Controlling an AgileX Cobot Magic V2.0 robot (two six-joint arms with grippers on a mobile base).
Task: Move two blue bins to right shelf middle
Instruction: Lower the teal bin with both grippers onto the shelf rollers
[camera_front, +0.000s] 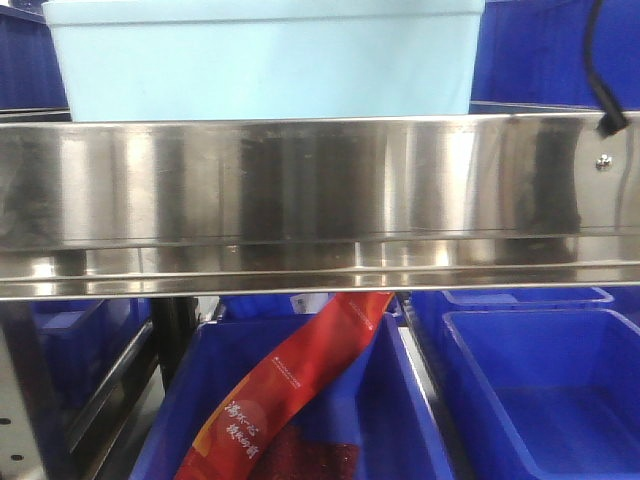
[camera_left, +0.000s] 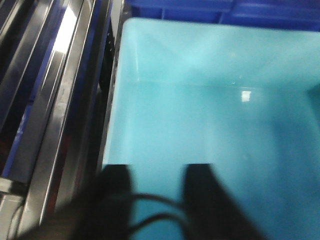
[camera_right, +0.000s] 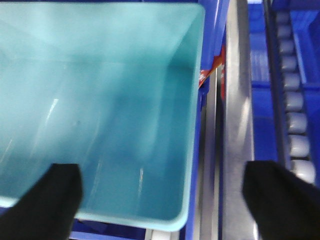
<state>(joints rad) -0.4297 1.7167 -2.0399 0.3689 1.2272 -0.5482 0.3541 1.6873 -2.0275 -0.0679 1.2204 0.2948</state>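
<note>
Left gripper (camera_left: 152, 195): fingers moderately parted over the near end of the pale blue bin (camera_left: 215, 115); I see nothing held.
Right gripper (camera_right: 162, 192): spread wide, one finger inside the bin's near right corner, the other outside over the steel rail (camera_right: 235, 125); no grasp.
Bin position: on the steel shelf (camera_front: 300, 190), upper left.
Key relation: bin lies directly ahead, between both arms.

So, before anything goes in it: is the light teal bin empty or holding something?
Empty. Both wrist views look into the teal bin and show only its bare floor and walls.
</note>
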